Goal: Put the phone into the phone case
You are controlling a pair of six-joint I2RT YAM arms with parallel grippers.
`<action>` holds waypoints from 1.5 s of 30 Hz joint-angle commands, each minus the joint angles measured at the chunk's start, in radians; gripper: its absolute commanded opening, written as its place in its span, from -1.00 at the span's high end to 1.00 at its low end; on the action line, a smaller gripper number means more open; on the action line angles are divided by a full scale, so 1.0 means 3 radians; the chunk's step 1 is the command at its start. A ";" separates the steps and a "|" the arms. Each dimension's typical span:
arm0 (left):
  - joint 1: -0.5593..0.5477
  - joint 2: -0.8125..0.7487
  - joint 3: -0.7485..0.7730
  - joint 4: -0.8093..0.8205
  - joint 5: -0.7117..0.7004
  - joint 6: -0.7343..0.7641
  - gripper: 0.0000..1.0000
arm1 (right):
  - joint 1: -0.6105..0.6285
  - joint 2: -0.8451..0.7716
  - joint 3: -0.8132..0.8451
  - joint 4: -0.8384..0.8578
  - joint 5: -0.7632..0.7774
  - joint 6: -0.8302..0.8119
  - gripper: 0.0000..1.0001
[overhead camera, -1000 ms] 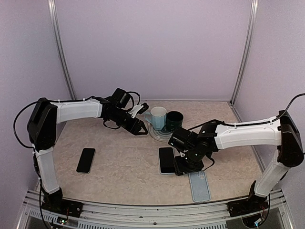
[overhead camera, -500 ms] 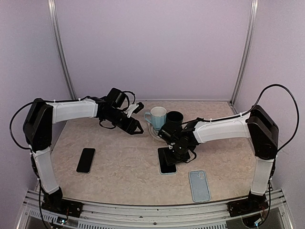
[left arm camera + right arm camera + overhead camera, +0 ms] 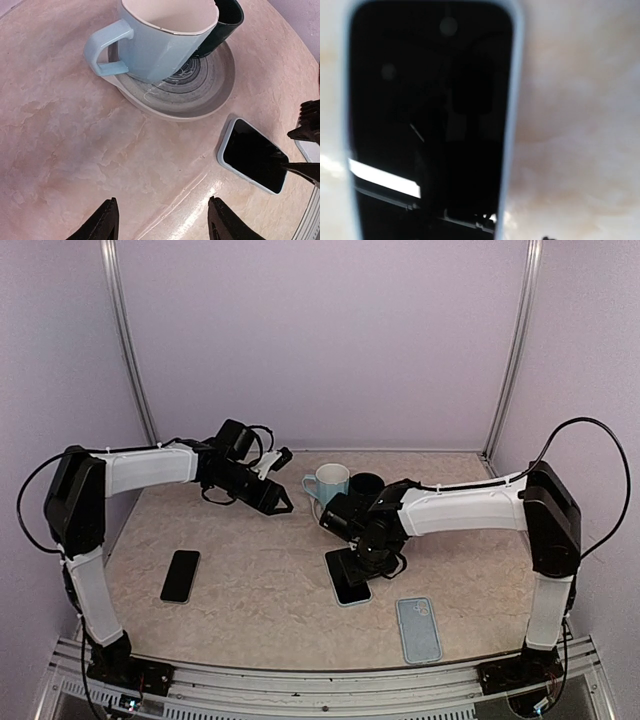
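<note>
Right pincer [image 3: 358, 562] over the light-rimmed phone [image 3: 350, 590] on the worktop [image 3: 260, 570], grip indiscernible; left pincer [image 3: 279, 507] spread, empty, beside blue mug [image 3: 330, 483].

On my monitor, the beige marbled table [image 3: 260, 590] carries a black-screened phone [image 3: 348, 577] rimmed pale blue at centre, an all-black phone [image 3: 181, 575] at nine o'clock, a light-blue case [image 3: 418, 629] at five, and a pale-blue mug [image 3: 160, 45] and dark green mug [image 3: 227, 20] on a grey ringed saucer [image 3: 215, 85] at twelve.
</note>
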 commanded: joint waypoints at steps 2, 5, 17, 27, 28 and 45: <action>0.0027 -0.0189 0.0026 0.0067 -0.0021 0.0038 -0.22 | 0.0046 -0.0564 0.0133 -0.0712 0.0266 0.0343 -0.08; 0.0027 -0.0233 -0.0007 0.0098 -0.0057 0.0054 -0.23 | 0.0069 -0.1033 -0.0508 -0.0797 0.0081 0.0694 -0.15; 0.0027 -0.0254 0.0022 0.0023 -0.0156 0.0150 -0.73 | 0.0463 -0.1826 -0.1610 -0.0606 -0.0543 0.1512 -0.42; 0.0027 -0.0228 0.0058 -0.0029 -0.0217 0.0184 -0.77 | 0.0535 -0.1450 -0.1686 -0.0207 -0.0681 0.1381 -0.13; 0.0027 -0.0227 0.0065 -0.0024 -0.0216 0.0183 -0.76 | 0.0529 -0.1423 -0.1725 -0.0133 -0.0676 0.1359 -0.08; 0.0027 -0.0181 0.0114 -0.0078 -0.0258 0.0201 -0.77 | -0.0060 -0.0985 -0.1387 0.0194 -0.0300 0.0498 1.00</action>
